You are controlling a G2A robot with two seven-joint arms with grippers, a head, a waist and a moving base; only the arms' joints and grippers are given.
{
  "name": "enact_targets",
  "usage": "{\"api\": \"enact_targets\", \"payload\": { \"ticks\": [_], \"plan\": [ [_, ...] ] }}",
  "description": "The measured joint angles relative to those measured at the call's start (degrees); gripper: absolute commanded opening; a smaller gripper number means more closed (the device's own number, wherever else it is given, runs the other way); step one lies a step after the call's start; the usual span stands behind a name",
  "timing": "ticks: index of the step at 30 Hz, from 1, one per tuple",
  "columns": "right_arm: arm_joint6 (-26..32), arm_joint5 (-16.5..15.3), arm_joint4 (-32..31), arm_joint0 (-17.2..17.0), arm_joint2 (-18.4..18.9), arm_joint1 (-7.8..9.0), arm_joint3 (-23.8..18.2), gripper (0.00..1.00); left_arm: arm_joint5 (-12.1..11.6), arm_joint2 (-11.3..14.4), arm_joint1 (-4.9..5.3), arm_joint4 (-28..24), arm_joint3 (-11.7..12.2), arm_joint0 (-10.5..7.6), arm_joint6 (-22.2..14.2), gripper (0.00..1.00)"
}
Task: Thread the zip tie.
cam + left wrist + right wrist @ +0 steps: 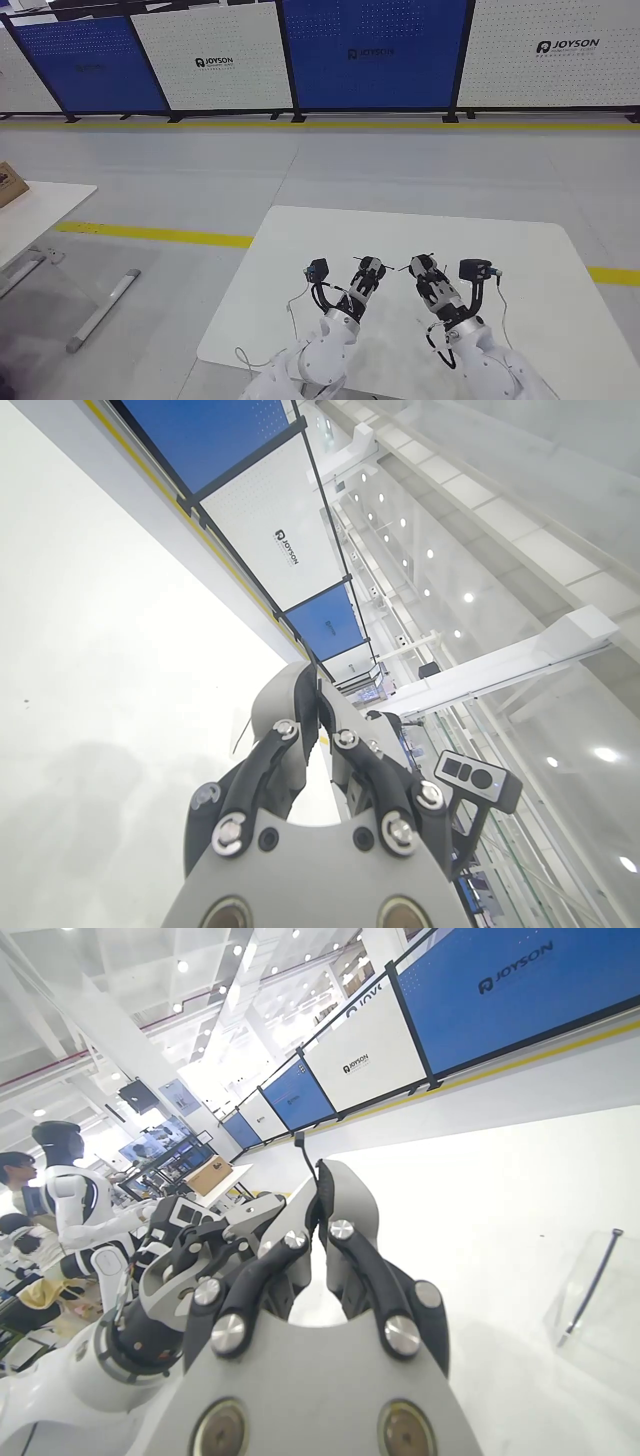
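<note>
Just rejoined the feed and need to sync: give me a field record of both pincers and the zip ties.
right pincer: shut on a zip tie, its head end sticking out past the tips
left pincer: shut; thin dark sliver at the tips, unclear what
spare zip tie: lying in a clear tray on the table
threading: no loop visible yet

We see bright, even light from round ceiling lamps (468, 597). The white tabletop (100, 575) glares almost blank in both wrist views; bolts (342, 1229) on the right end effector (320, 1183) carry small highlights. The wall panels (500, 1013) bow near the edges.
</note>
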Motion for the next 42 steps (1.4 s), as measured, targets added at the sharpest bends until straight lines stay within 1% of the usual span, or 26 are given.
{"api": "enact_targets", "payload": {
  "ticks": [6,11,15,22,29,37,42],
  "plan": [
    [-0.24,0.08,1.29,0.47,-0.74,-0.42,0.54,0.0,0.0,0.0,0.0,0.0,0.0,0.0,0.0,0.0],
    [-1.04,0.64,0.87,1.43,-1.92,-0.89,1.69,0.0,0.0,0.0,0.0,0.0,0.0,0.0,0.0,0.0],
    [-2.18,1.04,0.41,1.92,-2.04,-1.14,2.86,0.0,0.0,0.0,0.0,0.0,0.0,0.0,0.0,0.0],
    [-3.08,0.83,-0.14,1.37,-1.66,-1.29,2.81,0.0,0.0,0.0,0.0,0.0,0.0,0.0,0.0,0.0],
    [-3.76,-0.04,-0.05,0.28,-1.33,-1.41,1.55,0.0,0.0,0.0,0.0,0.0,0.0,0.0,0.0,0.0],
    [-3.3,0.34,-0.36,0.7,-1.54,-1.7,2.34,0.0,0.0,0.0,0.0,0.0,0.0,0.0,0.0,0.0],
    [-3.44,-0.02,0.13,0.26,-1.16,-1.79,1.94,0.0,0.0,0.0,0.0,0.0,0.0,0.0,0.0,0.0]
  ]
}}
